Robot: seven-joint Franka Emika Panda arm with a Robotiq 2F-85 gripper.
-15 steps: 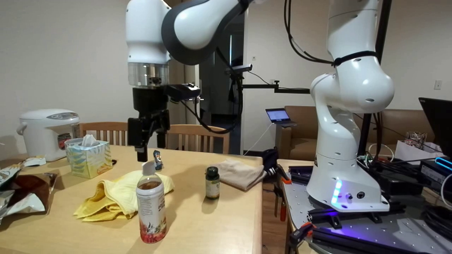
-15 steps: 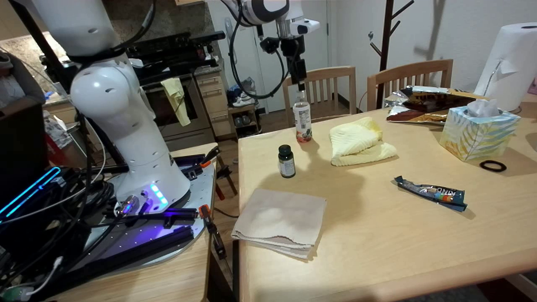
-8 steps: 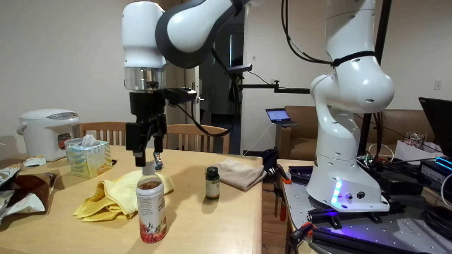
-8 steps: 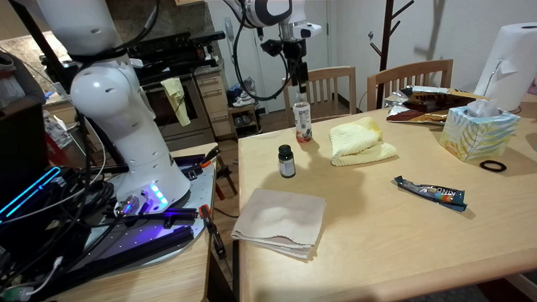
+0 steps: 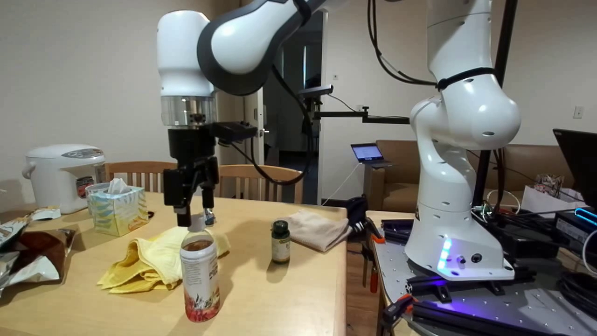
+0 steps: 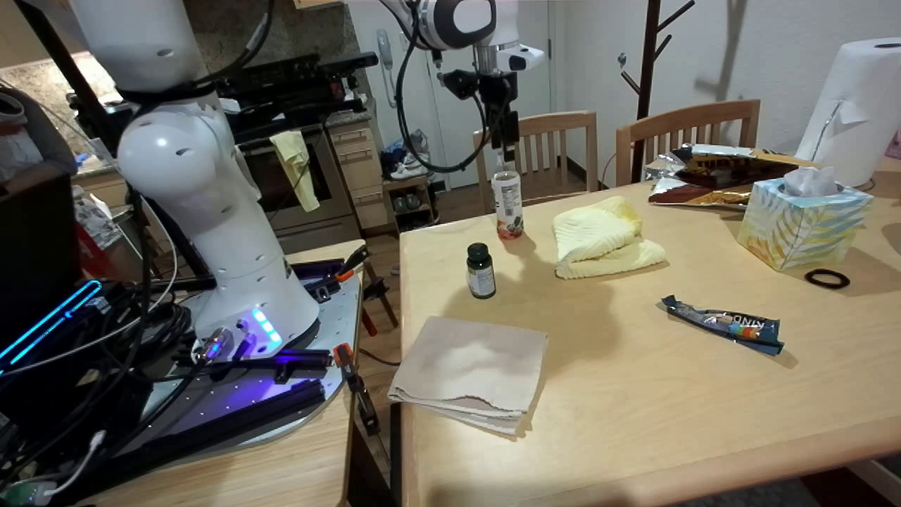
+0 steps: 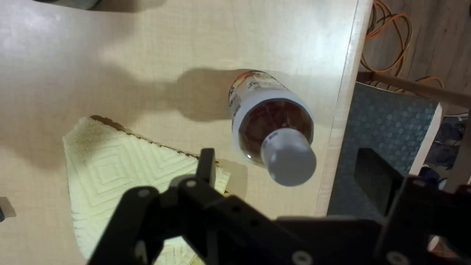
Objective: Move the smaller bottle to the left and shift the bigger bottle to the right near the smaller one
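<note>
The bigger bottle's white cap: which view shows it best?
The wrist view: there the white cap is large, in plain sight, looked at from above. Both exterior views show it smaller and from the side, close to the jaws; whether they touch is hard to tell there.

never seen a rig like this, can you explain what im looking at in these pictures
The white machine is a robot arm; the black gripper at its end works like a hand. Two views come from cameras outside the robot; the third looks down from a camera on its wrist. On the table stand a tall bottle and a short dark bottle, with a yellow cloth, a beige cloth, a wrapped bar and a tissue box, among other things. Nothing is held: in the wrist view the gripper's fingers are apart, with the tall bottle's white cap showing between them, a gap on each side.
</note>
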